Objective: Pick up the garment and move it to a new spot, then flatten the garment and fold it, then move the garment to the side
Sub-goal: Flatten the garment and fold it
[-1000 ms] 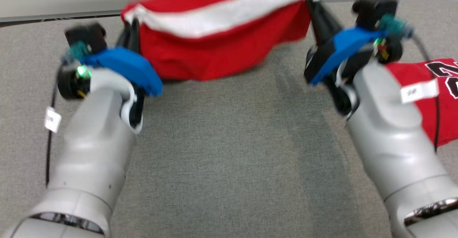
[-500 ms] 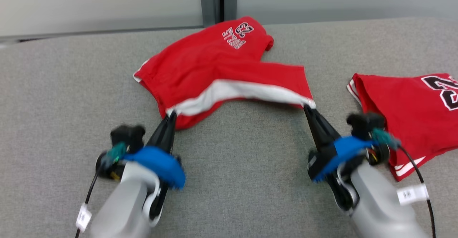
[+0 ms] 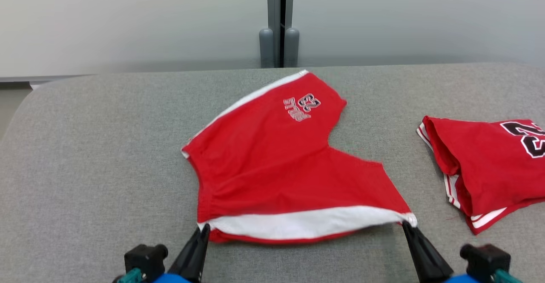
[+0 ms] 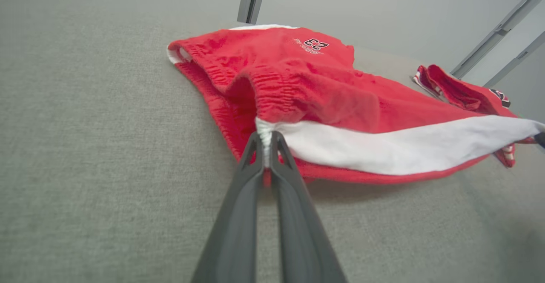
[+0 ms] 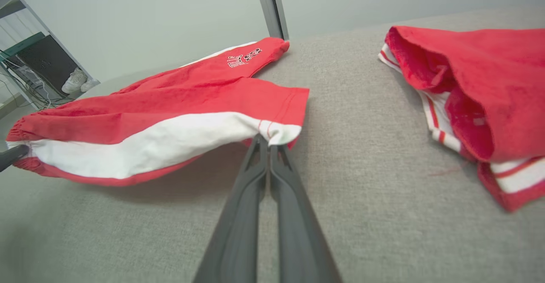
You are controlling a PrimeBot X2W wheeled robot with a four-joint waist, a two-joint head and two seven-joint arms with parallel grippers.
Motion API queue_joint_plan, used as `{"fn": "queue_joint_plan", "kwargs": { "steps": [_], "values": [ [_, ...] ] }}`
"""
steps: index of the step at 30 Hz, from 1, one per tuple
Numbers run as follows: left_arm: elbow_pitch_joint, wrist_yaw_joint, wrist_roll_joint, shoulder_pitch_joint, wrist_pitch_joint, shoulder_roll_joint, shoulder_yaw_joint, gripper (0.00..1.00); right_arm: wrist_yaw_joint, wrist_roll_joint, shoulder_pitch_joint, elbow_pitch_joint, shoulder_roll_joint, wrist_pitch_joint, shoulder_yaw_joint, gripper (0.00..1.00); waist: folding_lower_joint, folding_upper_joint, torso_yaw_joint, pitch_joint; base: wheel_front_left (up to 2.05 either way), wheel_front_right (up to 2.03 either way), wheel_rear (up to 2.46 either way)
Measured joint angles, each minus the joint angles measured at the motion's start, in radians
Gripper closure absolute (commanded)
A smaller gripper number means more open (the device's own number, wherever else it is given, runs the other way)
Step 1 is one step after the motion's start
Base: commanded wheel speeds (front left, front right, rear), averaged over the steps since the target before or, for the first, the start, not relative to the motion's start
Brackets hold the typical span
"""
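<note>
Bench [image 3: 85, 147]: grey fabric top, under the shorts [image 3: 272, 168] and spreading out on all sides of them. Shorts are red w/ a white stripe [image 3: 306, 223] along the near edge. They lie mid-bench, mostly flat, w/ the near edge held a little off the surface and a shadow beneath. Their far leg angles away toward the post [image 3: 279, 19] beyond them. Jersey [image 3: 489, 159], also red, sits right of the shorts, apart, not touching.

L gripper [image 4: 266, 135] is at the shorts' near-left corner, jaws clamped on the gathered waistband end of the stripe. R gripper [image 5: 267, 140] is at the near-right corner, jaws pinched tight on the stripe's hem tip. Small "23" print [image 3: 301, 103] on the far leg.

Step looks like laying out / flattening, prob. ahead of the fold.

Risks, as I judge them:
- Both grips are thin corner pinches, so too hard a pull could slip the cloth out, esp. on the R side, where only the tip is caught.
- Letting go w/ the edge slack would leave the stripe sagging and creased.
- Waistband is bunched at the L corner. If it isn't drawn out, the fold comes out uneven.
- Shorts lie skewed, so fold lines may not match.
- A wide sweep right could drag the jersey.
</note>
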Motion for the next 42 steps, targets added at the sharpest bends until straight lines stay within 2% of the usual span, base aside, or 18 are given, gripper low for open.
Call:
{"fn": "queue_joint_plan", "kwargs": {
  "steps": [6,9,14,17,24,34,42],
  "values": [
    [-0.263,0.070,-0.038,0.125,0.128,0.040,0.001,1.00,0.000,-0.070,0.197,-0.285,0.032,0.163,-0.103,1.00,0.0001,0.0000,0.002,-0.014,0.00,0.00,0.00],
    [-0.345,0.086,-0.054,0.154,0.168,0.056,0.006,1.00,0.000,-0.087,0.242,-0.384,0.044,0.220,-0.138,1.00,0.0000,0.0000,0.002,-0.015,0.00,0.00,0.00],
    [-0.394,0.092,-0.104,0.159,0.196,0.051,0.016,1.00,0.000,-0.094,0.239,-0.438,0.058,0.266,-0.161,1.00,0.0001,0.0000,0.001,-0.009,0.00,0.00,0.00],
    [-0.397,0.083,-0.123,0.148,0.205,0.045,0.022,1.00,0.000,-0.096,0.174,-0.425,0.052,0.274,-0.166,1.00,0.0002,0.0000,0.003,0.007,0.00,0.00,0.00],
    [-0.358,0.037,-0.149,0.006,0.195,0.023,0.045,1.00,0.000,-0.072,-0.123,-0.292,-0.019,0.302,-0.138,1.00,0.0003,0.0001,0.032,0.089,0.00,0.00,0.00],
    [-0.193,-0.035,-0.159,-0.278,0.110,-0.053,0.063,1.00,0.000,-0.036,-0.662,0.058,-0.149,0.330,-0.038,1.00,0.0006,0.0004,0.127,0.262,0.00,0.00,0.00],
    [-0.010,-0.066,-0.179,-0.404,0.077,-0.100,0.013,1.00,0.000,-0.033,-0.885,0.361,-0.160,0.280,0.032,1.00,0.0006,0.0005,0.209,0.352,0.00,0.00,0.00]
  ]
}}
